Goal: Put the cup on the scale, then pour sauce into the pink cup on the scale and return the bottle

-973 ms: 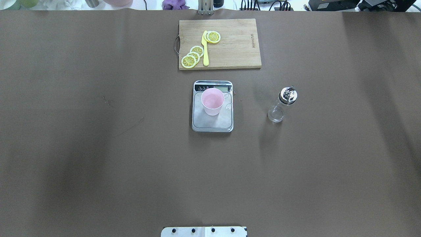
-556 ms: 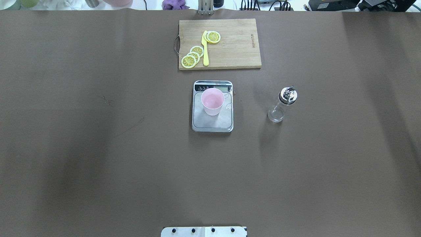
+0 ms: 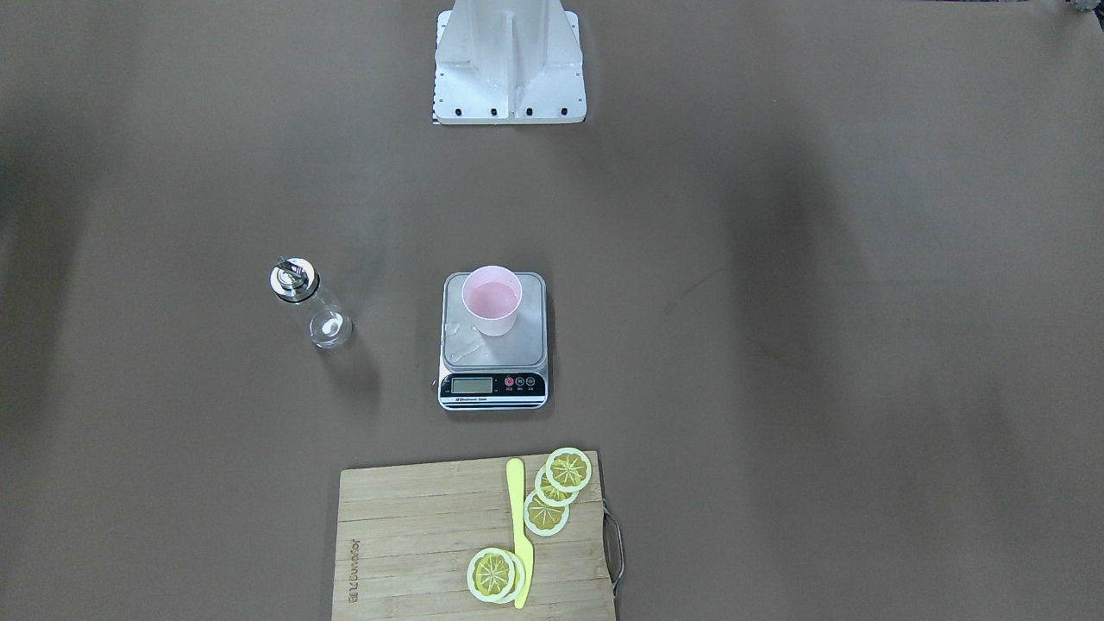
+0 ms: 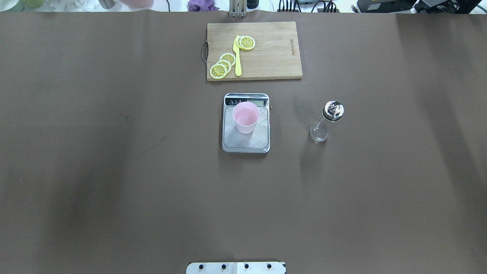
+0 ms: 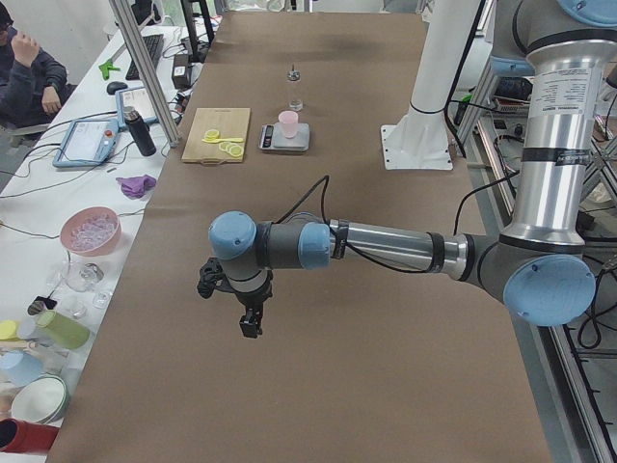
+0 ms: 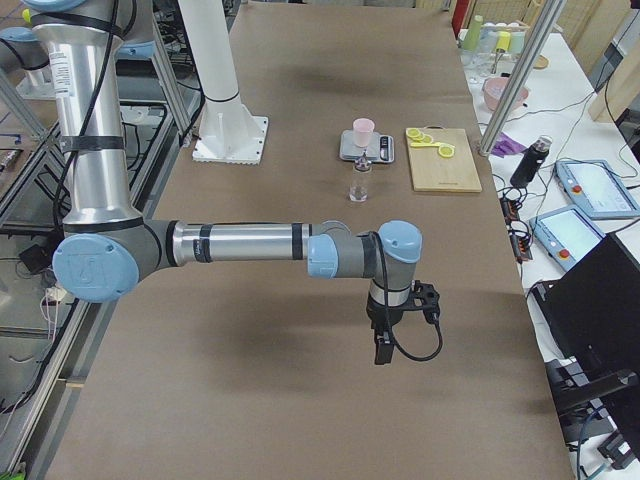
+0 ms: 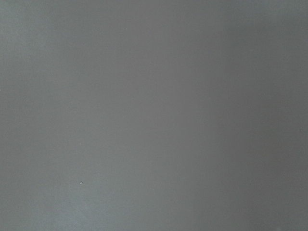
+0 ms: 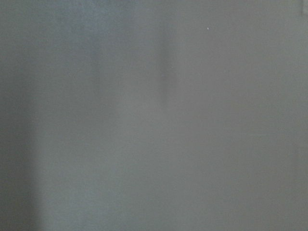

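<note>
The pale pink cup [image 4: 245, 116] stands upright on the silver scale [image 4: 245, 144] at the table's middle, toward the display end; it also shows in the front view [image 3: 492, 300]. The clear glass bottle [image 4: 324, 122] with its metal pourer cap stands upright on the table to the scale's right, apart from it. My left gripper [image 5: 251, 326] shows only in the left side view, low over bare table far from the scale. My right gripper [image 6: 384, 350] shows only in the right side view, likewise far off. I cannot tell whether either is open or shut. Both wrist views show only blank table.
A wooden cutting board [image 4: 270, 53] with several lemon slices [image 4: 222, 65] and a yellow knife [image 4: 237, 57] lies beyond the scale. The robot's base plate [image 4: 236, 267] is at the near edge. Clutter and an operator [image 5: 24, 68] sit off the far side.
</note>
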Motion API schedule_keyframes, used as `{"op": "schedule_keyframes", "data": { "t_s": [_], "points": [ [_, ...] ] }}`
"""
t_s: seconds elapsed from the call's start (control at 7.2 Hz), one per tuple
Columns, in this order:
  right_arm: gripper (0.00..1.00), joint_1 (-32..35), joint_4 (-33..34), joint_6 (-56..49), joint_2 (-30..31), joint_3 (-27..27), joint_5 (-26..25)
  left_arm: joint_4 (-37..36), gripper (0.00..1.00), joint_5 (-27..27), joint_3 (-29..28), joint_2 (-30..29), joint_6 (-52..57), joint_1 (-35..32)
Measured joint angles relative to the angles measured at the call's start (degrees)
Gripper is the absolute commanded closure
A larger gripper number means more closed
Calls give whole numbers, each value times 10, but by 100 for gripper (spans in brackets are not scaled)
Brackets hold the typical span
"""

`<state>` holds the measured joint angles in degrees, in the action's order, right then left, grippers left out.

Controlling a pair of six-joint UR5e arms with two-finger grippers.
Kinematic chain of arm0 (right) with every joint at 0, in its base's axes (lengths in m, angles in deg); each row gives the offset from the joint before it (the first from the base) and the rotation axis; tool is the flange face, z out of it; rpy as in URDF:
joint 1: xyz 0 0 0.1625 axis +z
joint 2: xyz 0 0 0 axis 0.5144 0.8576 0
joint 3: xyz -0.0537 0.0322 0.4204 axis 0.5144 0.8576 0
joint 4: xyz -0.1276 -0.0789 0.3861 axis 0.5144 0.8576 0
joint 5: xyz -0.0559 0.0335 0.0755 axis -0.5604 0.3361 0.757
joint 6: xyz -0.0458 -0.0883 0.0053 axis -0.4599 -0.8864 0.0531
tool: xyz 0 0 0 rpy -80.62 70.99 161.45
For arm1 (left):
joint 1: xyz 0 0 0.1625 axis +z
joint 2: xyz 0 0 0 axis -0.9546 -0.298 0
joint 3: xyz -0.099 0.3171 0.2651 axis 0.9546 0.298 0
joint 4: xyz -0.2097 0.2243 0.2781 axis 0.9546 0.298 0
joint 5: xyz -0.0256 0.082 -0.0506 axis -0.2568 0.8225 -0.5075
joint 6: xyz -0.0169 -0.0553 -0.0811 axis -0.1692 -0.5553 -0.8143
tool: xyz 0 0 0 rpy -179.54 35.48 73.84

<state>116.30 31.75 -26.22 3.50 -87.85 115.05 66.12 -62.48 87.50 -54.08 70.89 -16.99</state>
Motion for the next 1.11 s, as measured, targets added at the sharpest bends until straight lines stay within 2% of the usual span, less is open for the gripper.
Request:
{"op": "schedule_keyframes", "data": {
  "t_s": [0.14,0.42,0.69,1.11],
  "points": [
    [0,0,6,9,-1,-5,46,0,2,0,0,1,0,0],
    [0,-1,9,11,13,-17,93,0,2,0,0,3,0,0],
    [0,-1,6,6,31,-44,102,0,2,0,0,4,1,0],
    [0,-1,5,5,34,-52,104,0,2,1,-2,4,4,1]
  ]
}}
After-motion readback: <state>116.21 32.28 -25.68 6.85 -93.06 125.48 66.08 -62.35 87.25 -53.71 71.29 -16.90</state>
